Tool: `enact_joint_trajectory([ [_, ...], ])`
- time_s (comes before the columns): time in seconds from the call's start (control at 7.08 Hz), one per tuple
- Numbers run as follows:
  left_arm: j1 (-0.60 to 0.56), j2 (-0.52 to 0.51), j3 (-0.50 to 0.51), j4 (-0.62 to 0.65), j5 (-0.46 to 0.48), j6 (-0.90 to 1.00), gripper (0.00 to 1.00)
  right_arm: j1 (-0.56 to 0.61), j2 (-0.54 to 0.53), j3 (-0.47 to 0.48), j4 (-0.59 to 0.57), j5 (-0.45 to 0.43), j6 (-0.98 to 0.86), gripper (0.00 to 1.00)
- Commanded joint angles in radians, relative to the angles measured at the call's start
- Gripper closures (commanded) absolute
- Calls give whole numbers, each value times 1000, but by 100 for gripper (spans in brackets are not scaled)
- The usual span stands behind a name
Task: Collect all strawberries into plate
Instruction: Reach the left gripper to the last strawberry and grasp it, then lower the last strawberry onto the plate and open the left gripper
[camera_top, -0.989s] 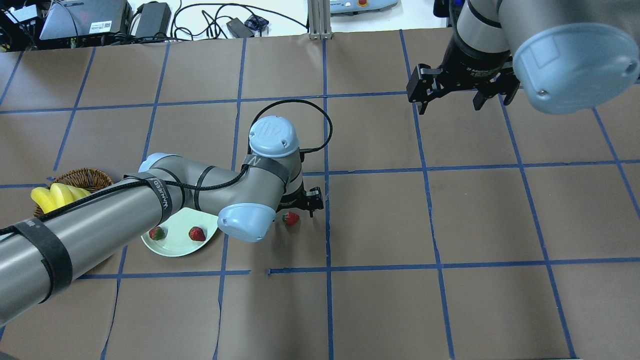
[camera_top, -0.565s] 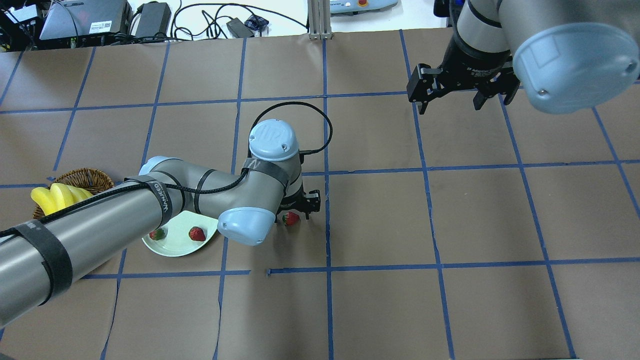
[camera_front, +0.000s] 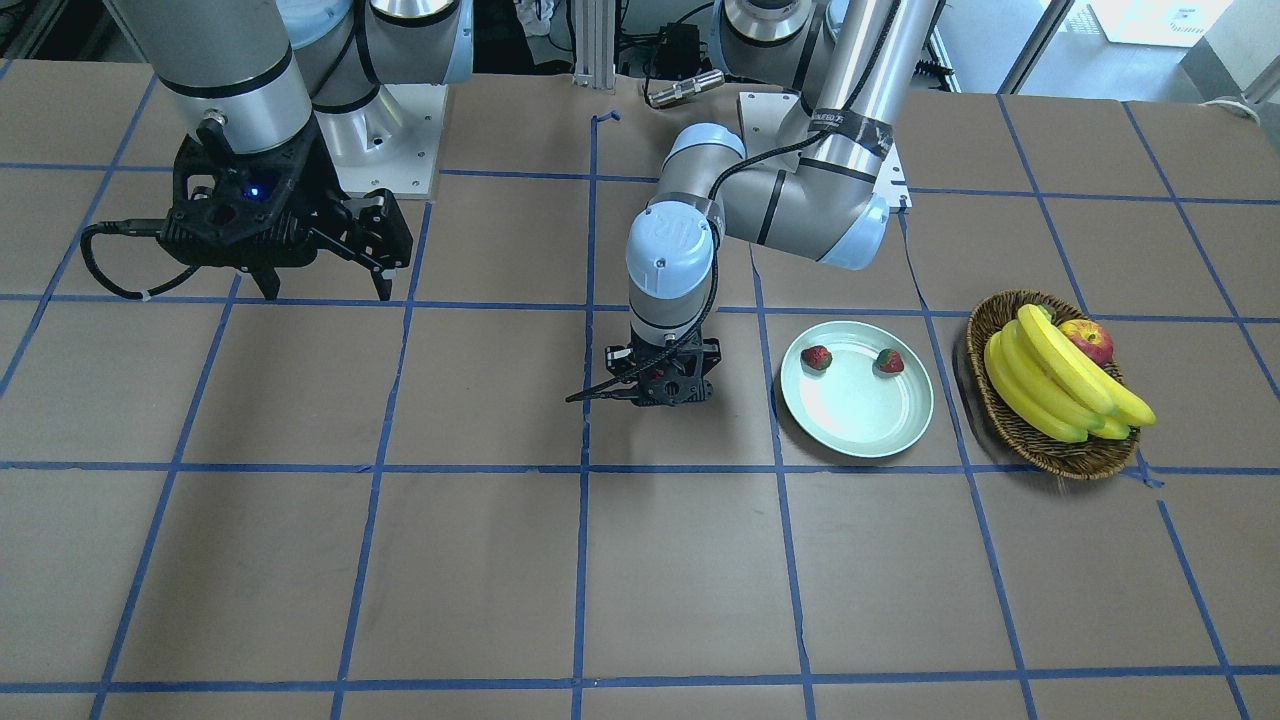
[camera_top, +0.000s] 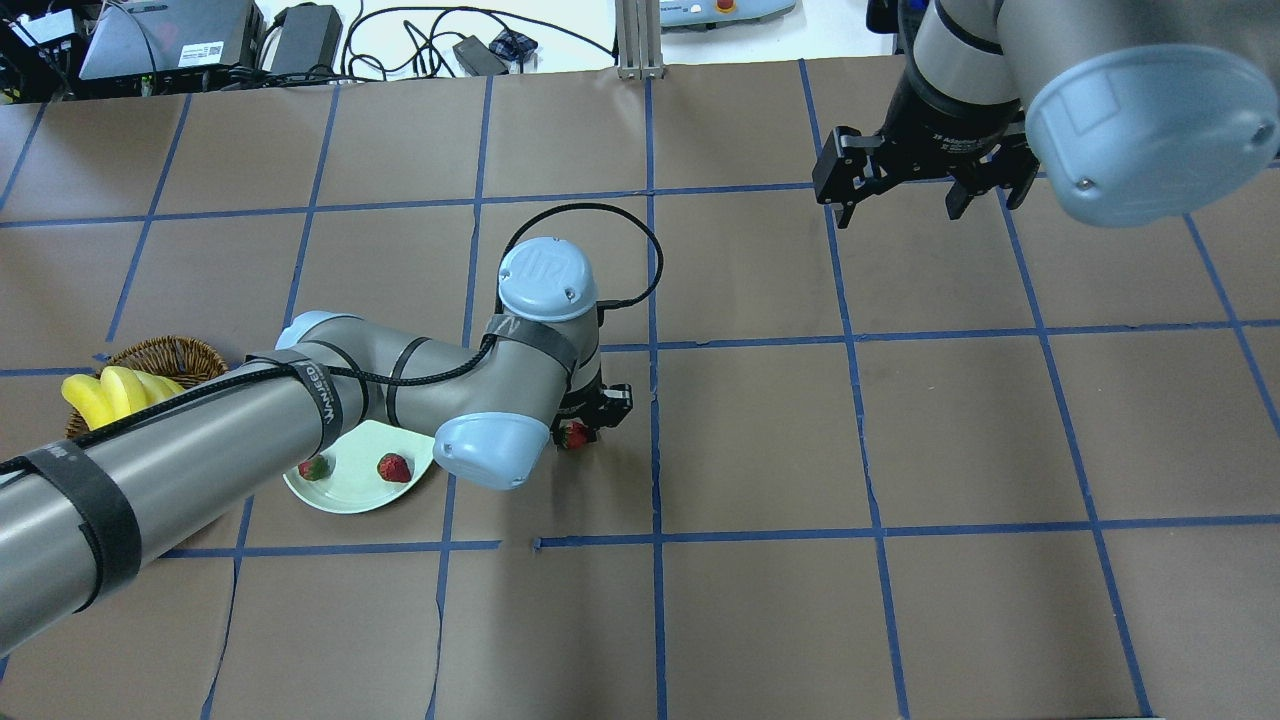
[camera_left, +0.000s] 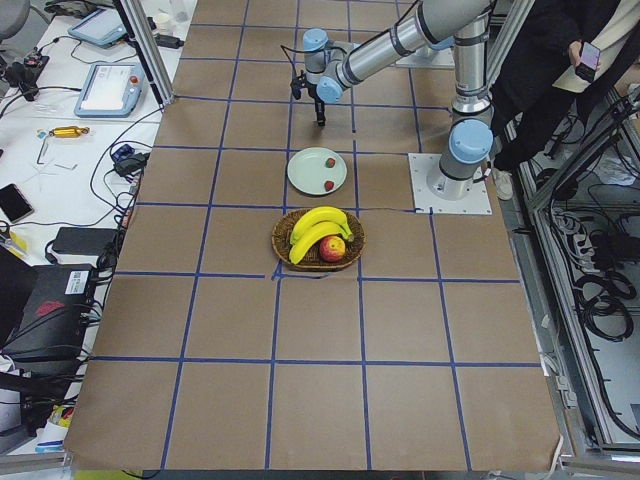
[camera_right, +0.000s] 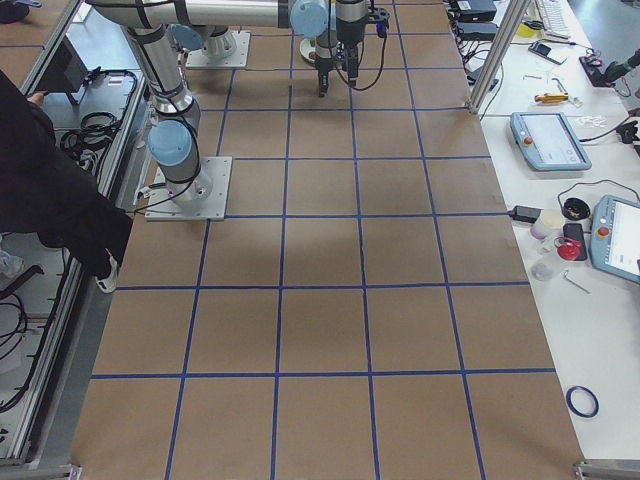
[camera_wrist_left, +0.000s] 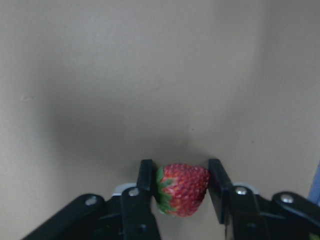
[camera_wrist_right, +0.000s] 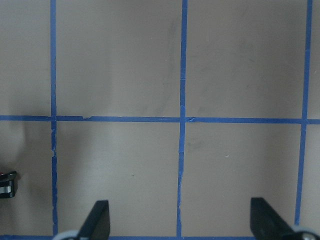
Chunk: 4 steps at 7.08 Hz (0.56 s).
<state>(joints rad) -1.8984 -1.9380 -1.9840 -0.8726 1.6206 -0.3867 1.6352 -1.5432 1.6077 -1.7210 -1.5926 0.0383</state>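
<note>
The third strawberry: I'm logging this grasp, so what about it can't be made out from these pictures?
- Left wrist view: the third strawberry sits between the fingers of the left gripper. Its underside faces away, so whether it is lifted is unseen.
- Overhead view: the left wrist covers about half of it.
- Front-facing view: the gripper body hides most of it.
- Both side views: too small to make out.

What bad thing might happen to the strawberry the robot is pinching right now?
The left gripper pinches the last strawberry only with its narrow fingertips, and the fruit is rounded, so it may slip out and roll away when lifted. Also, the plate is shallow and two other strawberries sit near its rim. If it is dropped from high up, it might bounce out or knock one off.
</note>
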Motion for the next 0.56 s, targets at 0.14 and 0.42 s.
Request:
enact_joint_trajectory([
  [0.14,167,69,14,-92,91,237,66,-2,0,0,0,0,0,0],
  [0.42,286,138,-4,-166,97,426,65,-2,2,1,-2,-1,0,0],
])
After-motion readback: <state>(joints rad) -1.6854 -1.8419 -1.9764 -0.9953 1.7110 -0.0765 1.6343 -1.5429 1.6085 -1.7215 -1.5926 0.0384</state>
